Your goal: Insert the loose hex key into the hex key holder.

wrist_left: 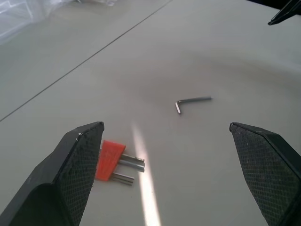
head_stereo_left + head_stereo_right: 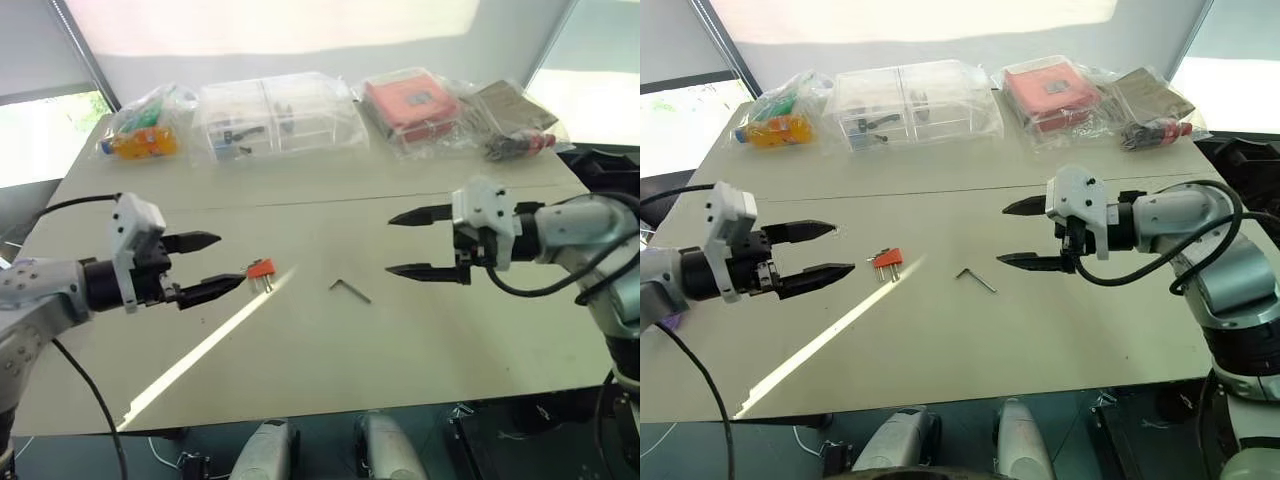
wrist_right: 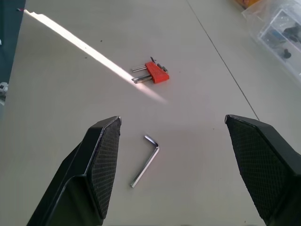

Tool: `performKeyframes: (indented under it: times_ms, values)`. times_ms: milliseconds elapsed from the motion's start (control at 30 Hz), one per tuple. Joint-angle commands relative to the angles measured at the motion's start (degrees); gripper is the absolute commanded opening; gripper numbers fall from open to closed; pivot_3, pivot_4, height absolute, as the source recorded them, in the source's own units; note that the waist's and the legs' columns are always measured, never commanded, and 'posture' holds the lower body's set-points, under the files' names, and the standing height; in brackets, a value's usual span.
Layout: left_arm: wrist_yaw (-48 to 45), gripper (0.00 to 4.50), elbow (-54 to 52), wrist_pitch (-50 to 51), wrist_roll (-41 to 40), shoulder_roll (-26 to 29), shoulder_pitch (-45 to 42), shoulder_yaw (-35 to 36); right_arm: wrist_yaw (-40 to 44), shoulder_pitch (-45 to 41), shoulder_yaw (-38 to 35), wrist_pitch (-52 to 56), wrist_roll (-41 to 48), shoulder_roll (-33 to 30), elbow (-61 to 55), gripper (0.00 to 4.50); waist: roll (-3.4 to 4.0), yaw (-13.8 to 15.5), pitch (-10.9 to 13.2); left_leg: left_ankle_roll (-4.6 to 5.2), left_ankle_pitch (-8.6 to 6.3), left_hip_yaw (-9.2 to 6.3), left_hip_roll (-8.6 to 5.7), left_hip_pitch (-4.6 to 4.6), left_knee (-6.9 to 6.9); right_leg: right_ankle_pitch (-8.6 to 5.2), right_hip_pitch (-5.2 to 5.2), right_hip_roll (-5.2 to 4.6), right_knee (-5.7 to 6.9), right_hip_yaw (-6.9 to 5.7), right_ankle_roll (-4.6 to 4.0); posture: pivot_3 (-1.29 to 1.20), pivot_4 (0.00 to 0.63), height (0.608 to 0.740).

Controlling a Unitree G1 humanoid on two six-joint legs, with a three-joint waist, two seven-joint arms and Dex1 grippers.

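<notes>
Hovering wide open, empty: left end effector (image 2: 830, 251), right end effector (image 2: 1025, 234).

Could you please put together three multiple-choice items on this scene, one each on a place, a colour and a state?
1. Where does the loose hex key lie?
A. on the bare table, between the hex key holder and the right gripper
B. inside the holder
C. in the left gripper

2. What colour is the holder's block?
A. blue
B. orange-red
C. black

3. How do the two grippers stand?
A. both shut on the key
B. left shut, right open
C. both open and holding nothing

Answers:
1 A, since the key rests alone on the tabletop, apart from the holder and from both grippers.
2 B, as the head and wrist views all show an orange-red block with short metal keys sticking out.
3 C, because each gripper's fingers stand wide apart over the table with nothing between them.
</notes>
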Motion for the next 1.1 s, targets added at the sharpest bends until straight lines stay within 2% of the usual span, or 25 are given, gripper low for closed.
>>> performKeyframes:
  times_ms: [33,767,867,1100]
  values:
    - [-0.1,4.47,-0.5,-0.6,0.0,0.6,0.2,1.2,0.4,-1.7,-0.2,-1.0,-0.3,0.4,0.4,3.67,0.00,0.0,0.0,0.00,0.00,0.00,0.00,-0.02,0.00,0.00,-0.02,0.00,-0.01,0.00,0.00,0.00,0.150,0.740]
    - [2.8,4.47,-1.6,-2.3,1.8,-1.2,1.3,0.5,-1.7,-3.3,1.5,-5.4,-4.5,6.0,3.5,3.67,0.01,0.0,0.0,-0.01,0.00,0.00,0.00,-0.09,-0.02,0.01,-0.10,-0.02,-0.02,0.02,0.00,0.00,0.150,0.740]
    - [4.1,4.47,-2.1,-2.5,1.7,-2.2,2.1,1.2,-2.5,-4.2,3.0,-6.7,-5.9,8.5,5.3,3.67,0.01,-0.1,0.0,-0.01,0.00,0.00,0.00,-0.08,-0.02,0.01,-0.10,-0.02,-0.02,0.02,0.00,0.00,0.150,0.740]
    - [11.8,4.47,-3.0,-3.5,4.9,-7.4,7.7,3.8,-5.9,-7.3,10.2,-17.0,-13.8,20.4,18.1,3.67,0.01,-1.1,0.0,-0.19,0.11,0.01,0.00,-0.10,-0.06,0.01,-0.19,-0.01,0.05,0.04,-0.01,0.00,0.150,0.740]
